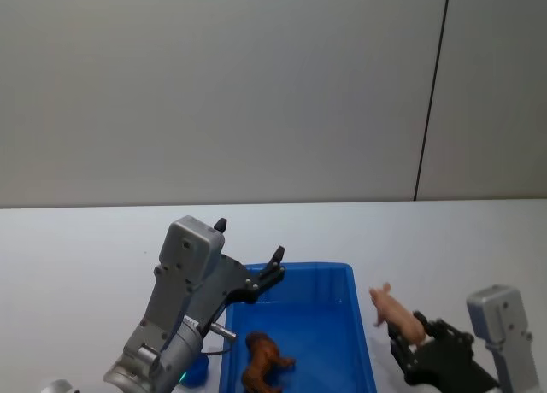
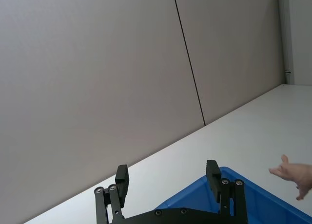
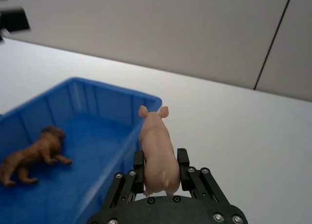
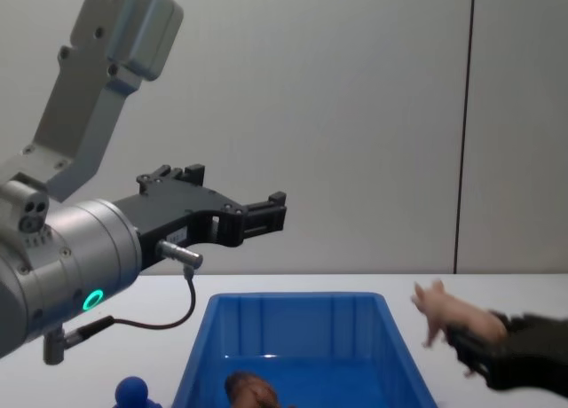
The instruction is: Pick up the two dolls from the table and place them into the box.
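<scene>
Second placement step. The right gripper [image 3: 161, 161] is pinching the pale pink pig [image 3: 157, 145] across its flanks, its two fingers [image 3: 139, 159] pressing on either side of the body, snout pointing toward the far wall. It is holding the pig clear of the table [image 1: 85, 248], just to the right of the box [image 1: 295, 267] and about level with its rim, not yet over the opening. The brown doll [image 1: 263, 361] is lying on its side on the box floor, near the left wall. The left gripper [image 2: 166, 171] is hanging raised above the far-left corner of the box, fingers spread wide and carrying nothing.

By this reading, one doll is already placed and the other is being carried to the box. The next move calls for the right arm to shift leftward across the right wall until the pig is hanging over the blue floor, clear of the brown doll, then to part its fingers. The raised left arm is occupying the left side, so the approach is best confined to the right half.
</scene>
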Motion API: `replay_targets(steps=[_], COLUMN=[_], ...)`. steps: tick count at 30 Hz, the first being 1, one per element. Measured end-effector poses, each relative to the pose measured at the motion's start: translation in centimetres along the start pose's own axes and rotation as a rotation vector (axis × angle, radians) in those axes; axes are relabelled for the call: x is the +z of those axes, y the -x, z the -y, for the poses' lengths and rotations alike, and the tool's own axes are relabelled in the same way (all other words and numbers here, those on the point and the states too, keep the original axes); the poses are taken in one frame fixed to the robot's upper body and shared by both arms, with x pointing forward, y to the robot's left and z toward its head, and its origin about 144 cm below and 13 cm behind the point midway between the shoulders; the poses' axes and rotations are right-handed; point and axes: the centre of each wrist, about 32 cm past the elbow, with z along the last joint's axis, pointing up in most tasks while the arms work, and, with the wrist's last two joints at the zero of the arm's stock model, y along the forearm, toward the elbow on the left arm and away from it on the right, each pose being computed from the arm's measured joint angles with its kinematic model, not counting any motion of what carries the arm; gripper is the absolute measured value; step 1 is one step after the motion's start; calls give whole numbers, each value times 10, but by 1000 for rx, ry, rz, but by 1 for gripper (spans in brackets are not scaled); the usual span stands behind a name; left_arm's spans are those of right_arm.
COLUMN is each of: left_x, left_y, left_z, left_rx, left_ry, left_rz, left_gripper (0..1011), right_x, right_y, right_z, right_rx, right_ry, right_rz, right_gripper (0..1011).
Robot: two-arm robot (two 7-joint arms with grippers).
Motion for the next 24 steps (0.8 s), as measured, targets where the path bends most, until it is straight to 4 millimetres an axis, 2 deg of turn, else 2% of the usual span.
replay_targets(steps=[7,17,19,20,22,23,24], left_x=[0,0,0,0,0,0,0], left_y=[0,0,0,0,0,0,0], left_z=[0,0,0,0,0,0,0], left_rx=[0,0,0,0,0,0,0], left_ry=[0,0,0,0,0,0,0], left_rz=[0,0,0,0,0,0,0], left_gripper=[1001,1001,1001,1001,1001,1001,1001], right_x=[18,31,32,33,33,33,33], right_y=[2,5,5,6,7,7,7], right_z=[-10,-30,-34,-38,-41,-44,-46], right_rx=[53,119,133,142,150,158,161], right_ry=[-60,-74,-71,-68,-64,-62,-59], right_rz=[-5,-18,-19,-21,-22,-23,-24], right_gripper=[384,397,444,507,541,613,613])
